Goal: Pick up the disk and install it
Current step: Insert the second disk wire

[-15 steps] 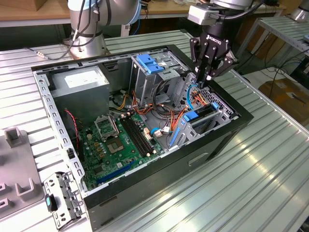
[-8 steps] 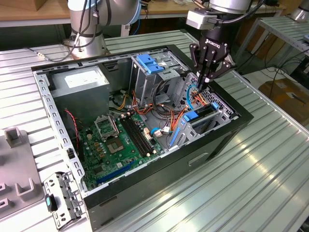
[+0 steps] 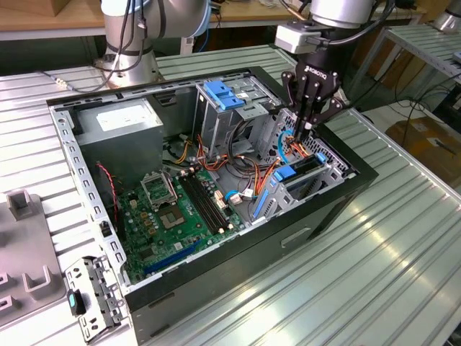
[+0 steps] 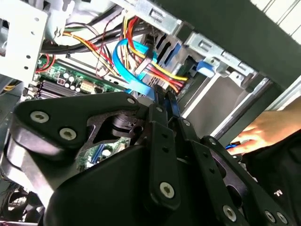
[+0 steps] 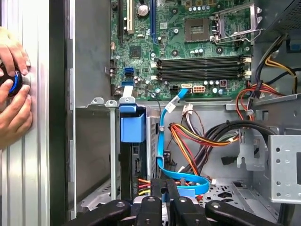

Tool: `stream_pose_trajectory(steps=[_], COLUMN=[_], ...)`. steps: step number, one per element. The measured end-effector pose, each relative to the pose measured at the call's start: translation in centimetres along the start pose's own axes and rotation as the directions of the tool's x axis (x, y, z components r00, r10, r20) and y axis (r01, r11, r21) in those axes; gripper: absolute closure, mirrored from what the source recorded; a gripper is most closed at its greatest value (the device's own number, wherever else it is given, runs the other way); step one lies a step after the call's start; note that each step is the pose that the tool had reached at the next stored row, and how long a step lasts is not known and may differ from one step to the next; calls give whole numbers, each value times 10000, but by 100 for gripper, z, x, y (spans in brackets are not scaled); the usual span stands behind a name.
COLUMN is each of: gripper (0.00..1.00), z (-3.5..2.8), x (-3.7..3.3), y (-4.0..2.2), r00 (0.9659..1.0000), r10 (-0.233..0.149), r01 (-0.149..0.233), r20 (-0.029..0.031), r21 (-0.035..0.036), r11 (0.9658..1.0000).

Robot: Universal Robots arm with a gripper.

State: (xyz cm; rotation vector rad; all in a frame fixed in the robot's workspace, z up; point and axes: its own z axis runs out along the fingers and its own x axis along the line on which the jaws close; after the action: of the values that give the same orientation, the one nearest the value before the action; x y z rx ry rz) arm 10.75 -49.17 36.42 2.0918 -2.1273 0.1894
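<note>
The disk [image 3: 302, 171] stands on edge in the drive bay at the open computer case's [image 3: 360, 176] corner on the exterior view's right, with blue plastic rails at its sides. In the first wrist view the disk's dark edge [image 5: 136, 162] sits under a blue tab [image 5: 132, 126]. My gripper [image 3: 299, 133] hangs just above the bay, beside the disk's cable end, among red, yellow and orange wires. Its fingers [image 4: 171, 101] are closed on something, most likely a cable. A blue flat cable [image 5: 181, 181] loops right by the gripper [image 5: 164, 187].
A green motherboard [image 3: 180, 209] lies in the case, with a grey power supply [image 3: 119, 122] behind it and a tall grey cage with a blue handle [image 3: 223, 97]. A person's hands [image 5: 14, 89] rest outside the case wall. A metal bracket [image 3: 90, 295] lies on the table.
</note>
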Motion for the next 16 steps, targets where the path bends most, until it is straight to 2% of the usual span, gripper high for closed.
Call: stream_pose_trajectory(steps=[4, 8, 9, 15, 16], gripper=[84, 84, 84, 84, 84], z=[33, 55, 69, 103, 114], x=[-3, 25, 56, 119, 129], y=[125, 163, 174, 220, 245], r00=[10000, 10000, 10000, 9999, 9999], r10=[25, 46, 59, 105, 121], r01=[-25, -47, -60, -108, -126], r20=[5, 9, 12, 41, 60], r21=[134, 341, 453, 770, 873], r11=[9999, 9994, 9990, 9970, 9961])
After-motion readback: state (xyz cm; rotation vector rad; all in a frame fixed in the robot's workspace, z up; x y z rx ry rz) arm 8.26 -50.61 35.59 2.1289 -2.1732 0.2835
